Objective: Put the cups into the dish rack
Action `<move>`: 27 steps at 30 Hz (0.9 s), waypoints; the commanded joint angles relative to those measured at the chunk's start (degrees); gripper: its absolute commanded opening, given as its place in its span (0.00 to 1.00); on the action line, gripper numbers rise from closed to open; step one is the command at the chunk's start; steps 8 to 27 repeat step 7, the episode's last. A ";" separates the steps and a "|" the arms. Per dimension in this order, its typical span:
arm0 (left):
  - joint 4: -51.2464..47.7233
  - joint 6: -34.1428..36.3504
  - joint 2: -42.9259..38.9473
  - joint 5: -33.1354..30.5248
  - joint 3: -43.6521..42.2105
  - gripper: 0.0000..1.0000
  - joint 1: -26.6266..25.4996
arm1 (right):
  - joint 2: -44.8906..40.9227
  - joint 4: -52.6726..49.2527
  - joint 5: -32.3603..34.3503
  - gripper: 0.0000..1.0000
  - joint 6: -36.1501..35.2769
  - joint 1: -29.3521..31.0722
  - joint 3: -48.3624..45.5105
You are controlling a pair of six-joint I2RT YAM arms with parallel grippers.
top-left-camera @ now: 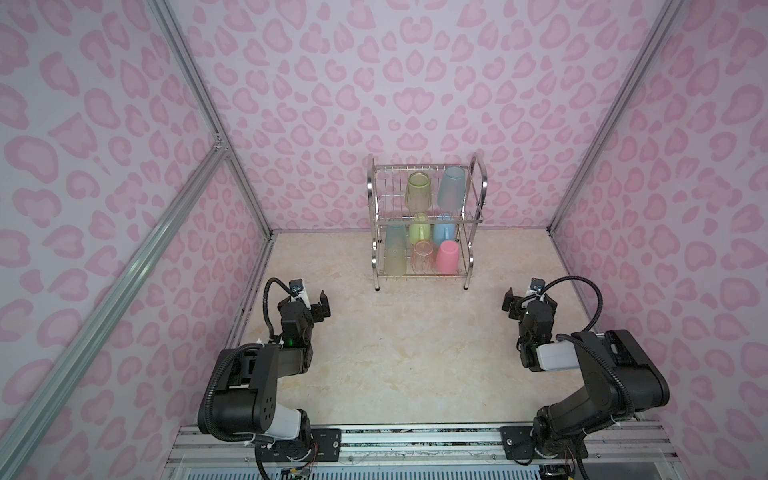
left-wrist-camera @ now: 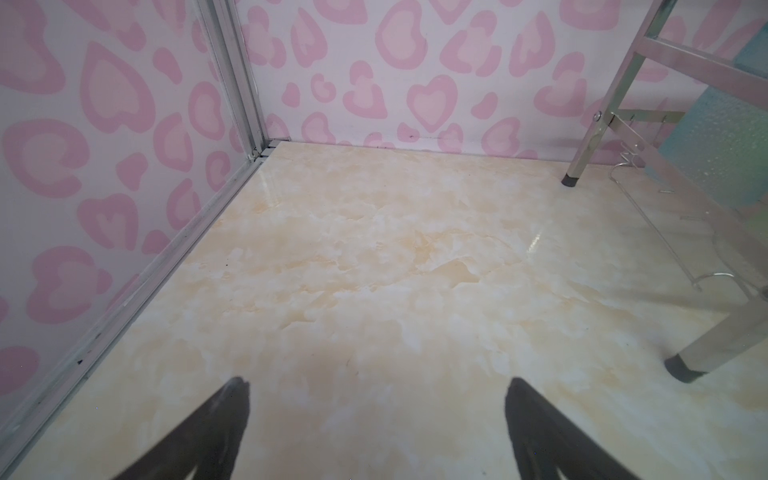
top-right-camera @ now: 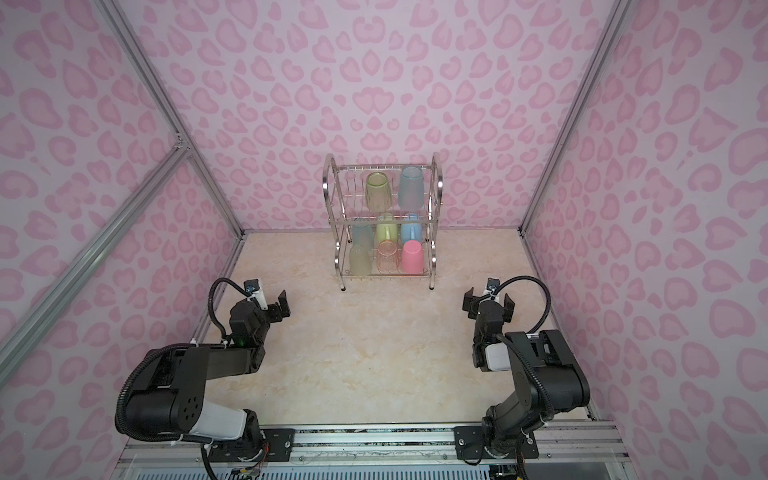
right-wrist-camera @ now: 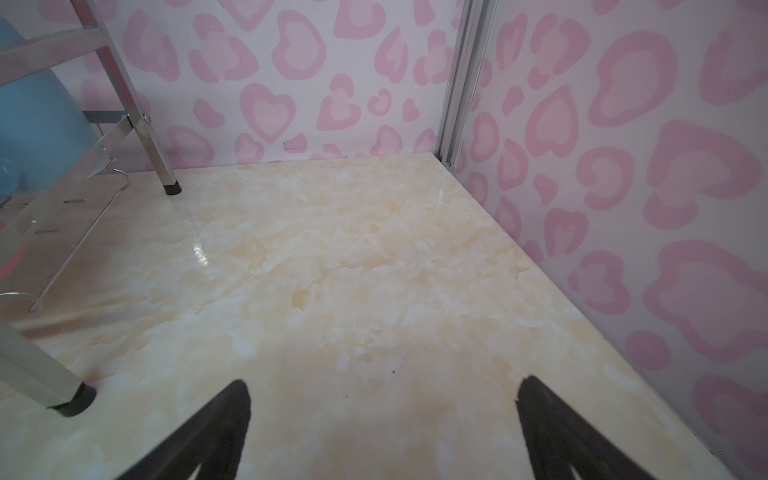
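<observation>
Likely light, slick cups (top-left-camera: pixel 448 257), best pinched across the wall; left gripper (left-wrist-camera: pixel 377 380), right gripper (right-wrist-camera: pixel 384 382) spread wide, empty.

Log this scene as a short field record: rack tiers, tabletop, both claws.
Rack: shiny two-tier steel wire dish rack, at the back of the table
Upper tier: translucent yellow-green tumbler; pale blue tumbler
Lower tier: second pale blue tumbler; second yellow-green tumbler; green handled mug; blue handled mug; translucent orange-pink tumbler; opaque pink tumbler
Cups on beige marbled tabletop: none visible
Left claw: open, empty
Right claw: open, empty
</observation>
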 commanded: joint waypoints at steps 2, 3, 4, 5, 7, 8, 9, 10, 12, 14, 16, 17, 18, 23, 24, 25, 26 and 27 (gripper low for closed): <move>1.85 0.04 0.30 0.44 0.65 0.98 -0.03 | -0.13 1.02 0.05 0.99 -0.05 -0.02 -0.18; 1.88 0.04 0.24 0.44 0.58 0.98 0.00 | -0.11 0.96 0.04 0.99 0.01 0.01 -0.22; 1.99 0.04 0.17 0.44 0.44 0.98 0.02 | -0.15 1.00 0.05 0.99 0.01 0.03 -0.19; 2.13 0.04 0.10 0.44 0.34 0.98 0.04 | -0.13 0.93 0.05 0.99 -0.03 -0.02 -0.24; 2.46 0.09 -0.12 0.44 0.13 0.98 -0.01 | -0.12 1.01 0.05 0.99 0.02 0.02 -0.21; 2.46 0.09 -0.12 0.44 0.13 0.98 -0.01 | -0.12 1.01 0.05 0.99 0.02 0.02 -0.21; 2.46 0.09 -0.12 0.44 0.13 0.98 -0.01 | -0.12 1.01 0.05 0.99 0.02 0.02 -0.21; 2.46 0.09 -0.12 0.44 0.13 0.98 -0.01 | -0.12 1.01 0.05 0.99 0.02 0.02 -0.21; 2.46 0.09 -0.12 0.44 0.13 0.98 -0.01 | -0.12 1.01 0.05 0.99 0.02 0.02 -0.21; 2.46 0.09 -0.12 0.44 0.13 0.98 -0.01 | -0.12 1.01 0.05 0.99 0.02 0.02 -0.21; 2.46 0.09 -0.12 0.44 0.13 0.98 -0.01 | -0.12 1.01 0.05 0.99 0.02 0.02 -0.21; 2.46 0.09 -0.12 0.44 0.13 0.98 -0.01 | -0.12 1.01 0.05 0.99 0.02 0.02 -0.21; 2.46 0.09 -0.12 0.44 0.13 0.98 -0.01 | -0.12 1.01 0.05 0.99 0.02 0.02 -0.21; 2.46 0.09 -0.12 0.44 0.13 0.98 -0.01 | -0.12 1.01 0.05 0.99 0.02 0.02 -0.21; 2.46 0.09 -0.12 0.44 0.13 0.98 -0.01 | -0.12 1.01 0.05 0.99 0.02 0.02 -0.21; 2.46 0.09 -0.12 0.44 0.13 0.98 -0.01 | -0.12 1.01 0.05 0.99 0.02 0.02 -0.21; 2.46 0.09 -0.12 0.44 0.13 0.98 -0.01 | -0.12 1.01 0.05 0.99 0.02 0.02 -0.21; 2.46 0.09 -0.12 0.44 0.13 0.98 -0.01 | -0.12 1.01 0.05 0.99 0.02 0.02 -0.21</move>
